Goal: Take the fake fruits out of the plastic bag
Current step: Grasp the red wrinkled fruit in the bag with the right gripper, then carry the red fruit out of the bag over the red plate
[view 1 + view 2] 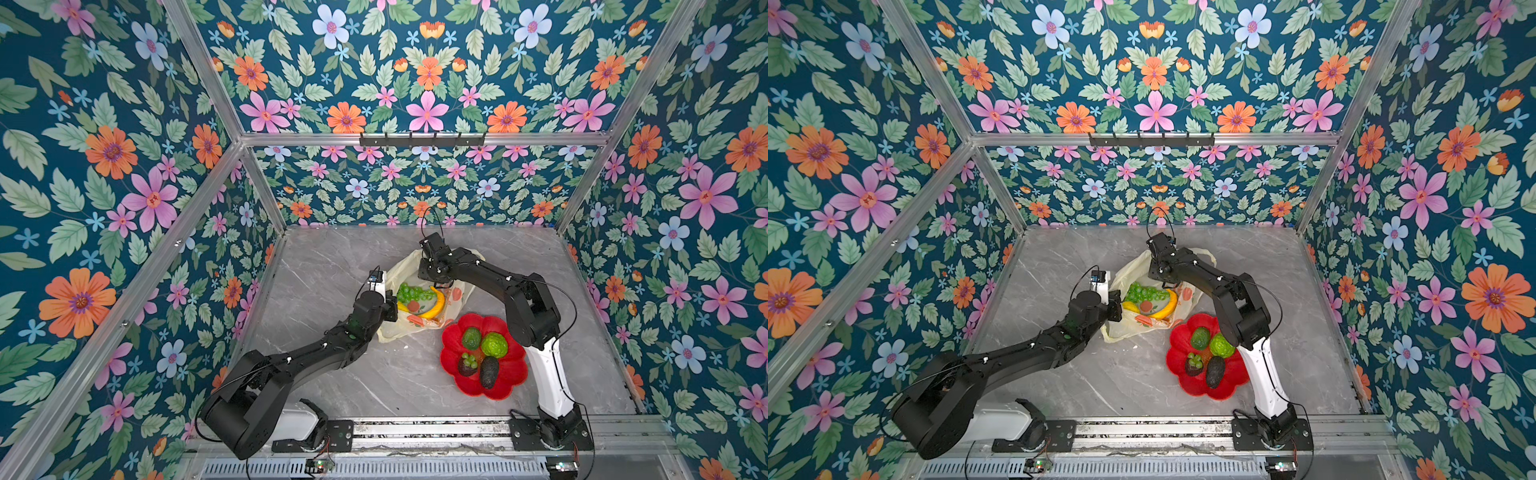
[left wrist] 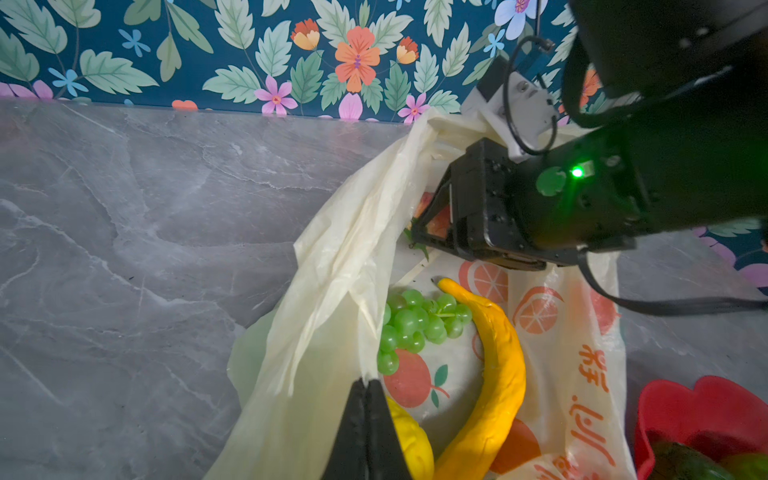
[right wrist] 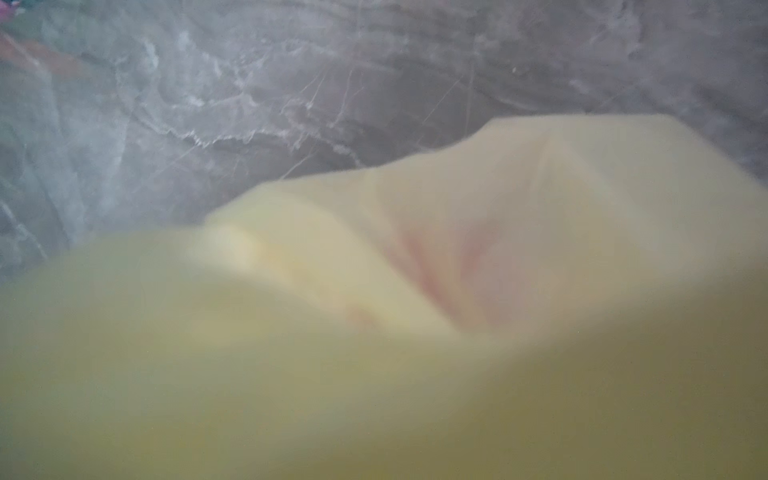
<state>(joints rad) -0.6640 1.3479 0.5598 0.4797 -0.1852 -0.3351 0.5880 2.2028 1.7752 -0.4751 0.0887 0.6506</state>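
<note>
Inside plastic bag [image 2: 332, 270]: banana [image 2: 494, 374], grape bunch [image 2: 415, 324], lemon [image 2: 409, 440]. Left gripper [image 2: 365, 386] clenched on bag rim; right gripper [image 2: 430, 224] state unclear.

Both top views are bright and evenly lit from above. The counter [image 1: 353, 374] carries only faint, soft-edged shade beneath the arms and no glare. Wide-angle stretch pulls the walls outward toward 10 and 2 o'clock. The left wrist view is sharp, with a soft sheen on the banana [image 2: 494, 374]. There the left fingers [image 2: 353, 436] are a dark near-silhouette and a green lamp [image 2: 577, 171] flares. The right wrist view is badly out of focus, the plastic bag [image 3: 415, 332] a pale yellow haze.
</note>
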